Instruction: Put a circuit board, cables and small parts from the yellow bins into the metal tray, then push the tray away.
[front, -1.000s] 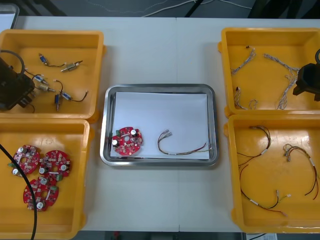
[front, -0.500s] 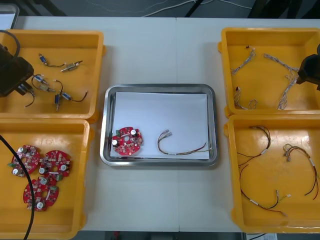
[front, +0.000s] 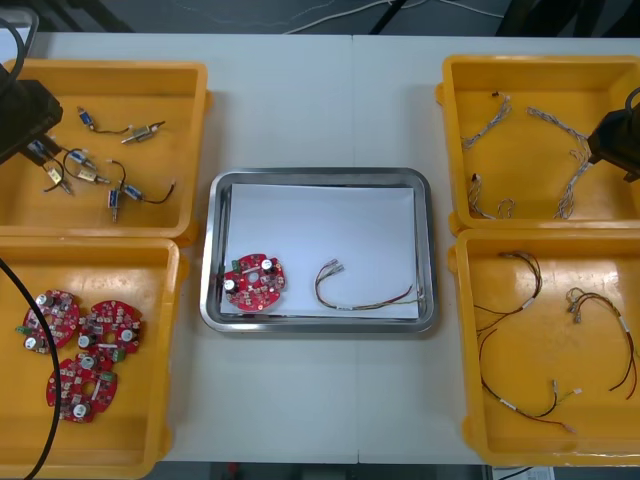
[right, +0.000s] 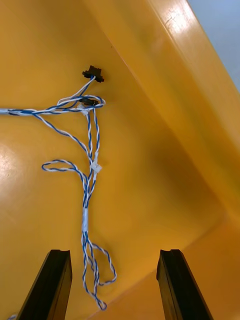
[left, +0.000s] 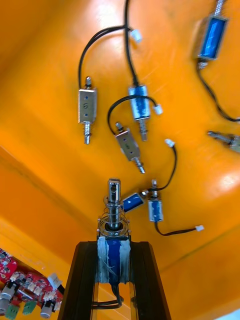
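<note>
**Gripping a small metal part (left: 114, 225) over the far left bin (front: 120, 72)**

My left gripper (left: 115, 245) is closed on the small metal part. Its black fingers (left: 85, 272) are kept apart by the width of the part's blue body. The part's long axis runs along the fingers, and its bare metal pin points straight out past the fingertips. Beyond it, loose metal parts (left: 134, 109) lie on the bin floor at mixed angles, each trailing a thin black lead.

My right gripper (right: 112, 255) hangs over the far right bin (front: 540, 62), fingers wide apart and holding nothing. A twisted blue and white cable (right: 86, 200) lies on that bin's floor. Its long run leads away from the fingertips to a black plug (right: 93, 75), and its looped end lies between the two fingers, nearer one than the other.

The metal tray (front: 318, 176), white inside, sits at mid-table between the bins. A circuit board (front: 254, 280) lies flat in its near left corner. Just beside the board, a red and yellow cable (front: 365, 300) runs left to right along the tray's near edge, its plug ends curled back toward the tray's middle. Three more boards (front: 110, 328) lie in the near left bin (front: 130, 420).

Any printing on the boards and parts is too small for me to read.
</note>
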